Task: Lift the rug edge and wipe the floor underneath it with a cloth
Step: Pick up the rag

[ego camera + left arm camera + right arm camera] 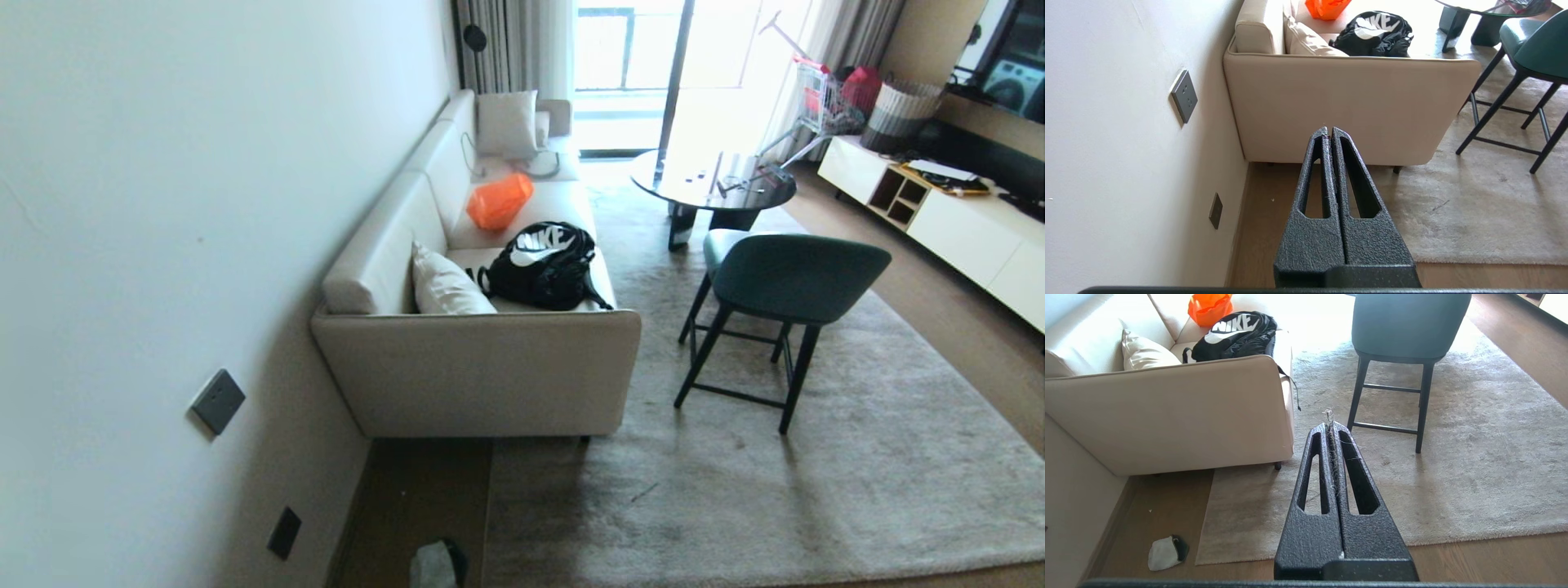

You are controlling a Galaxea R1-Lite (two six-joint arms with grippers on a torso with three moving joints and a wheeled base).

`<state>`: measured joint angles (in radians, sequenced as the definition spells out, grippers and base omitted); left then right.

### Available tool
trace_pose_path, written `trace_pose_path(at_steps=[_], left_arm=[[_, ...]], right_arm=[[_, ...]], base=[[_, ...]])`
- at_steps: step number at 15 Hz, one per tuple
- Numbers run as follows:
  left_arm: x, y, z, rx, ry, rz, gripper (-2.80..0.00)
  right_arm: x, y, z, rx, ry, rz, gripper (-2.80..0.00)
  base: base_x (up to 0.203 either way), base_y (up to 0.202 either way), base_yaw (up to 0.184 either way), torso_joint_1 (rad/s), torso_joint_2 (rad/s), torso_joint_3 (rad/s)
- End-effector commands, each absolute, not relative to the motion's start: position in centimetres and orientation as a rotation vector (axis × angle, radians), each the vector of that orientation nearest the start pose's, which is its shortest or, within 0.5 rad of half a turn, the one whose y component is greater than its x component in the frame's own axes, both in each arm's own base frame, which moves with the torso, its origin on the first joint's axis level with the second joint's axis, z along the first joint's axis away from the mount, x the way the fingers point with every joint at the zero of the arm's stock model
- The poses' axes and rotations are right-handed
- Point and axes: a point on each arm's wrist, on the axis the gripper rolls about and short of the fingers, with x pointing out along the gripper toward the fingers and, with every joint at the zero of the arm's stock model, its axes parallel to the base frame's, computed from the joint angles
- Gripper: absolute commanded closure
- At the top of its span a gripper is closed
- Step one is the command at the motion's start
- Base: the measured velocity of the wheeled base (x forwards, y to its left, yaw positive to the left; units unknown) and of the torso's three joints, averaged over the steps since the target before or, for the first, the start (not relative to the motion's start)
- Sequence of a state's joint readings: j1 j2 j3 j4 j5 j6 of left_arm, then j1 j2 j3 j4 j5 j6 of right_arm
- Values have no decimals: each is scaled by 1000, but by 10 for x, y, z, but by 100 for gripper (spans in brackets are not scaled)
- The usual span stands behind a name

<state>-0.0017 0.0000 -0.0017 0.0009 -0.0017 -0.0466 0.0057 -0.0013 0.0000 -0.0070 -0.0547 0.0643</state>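
Cloth is seen crumpled and pale on bare floor beside the flat rug edge, while both grippers are kept shut and empty.

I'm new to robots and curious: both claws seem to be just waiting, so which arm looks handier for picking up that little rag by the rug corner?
Probably the left. The cloth lies on the floor between wall and rug edge, on the robot's left. Both the left gripper and right gripper are shut and empty.

Brown wood-plank floor carries the grey-beige rug at frame centre-right; 1 crumpled pale cloth lies lower left.
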Motion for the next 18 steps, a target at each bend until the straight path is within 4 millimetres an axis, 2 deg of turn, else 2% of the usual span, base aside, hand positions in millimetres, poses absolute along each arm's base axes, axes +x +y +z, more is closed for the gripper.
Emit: trace_pose_path(at_steps=[1,18], left_arm=[[-23,0,76,-48,0,-3,0],[-23,0,76,-48,0,-3,0]], right_arm=[[-23,-1,76,66,-9,-49,0],[-23,-1,76,66,-8,-49,0]], base=[[0,0,0,0,0,0],[0,0,0,-133,337,200]])
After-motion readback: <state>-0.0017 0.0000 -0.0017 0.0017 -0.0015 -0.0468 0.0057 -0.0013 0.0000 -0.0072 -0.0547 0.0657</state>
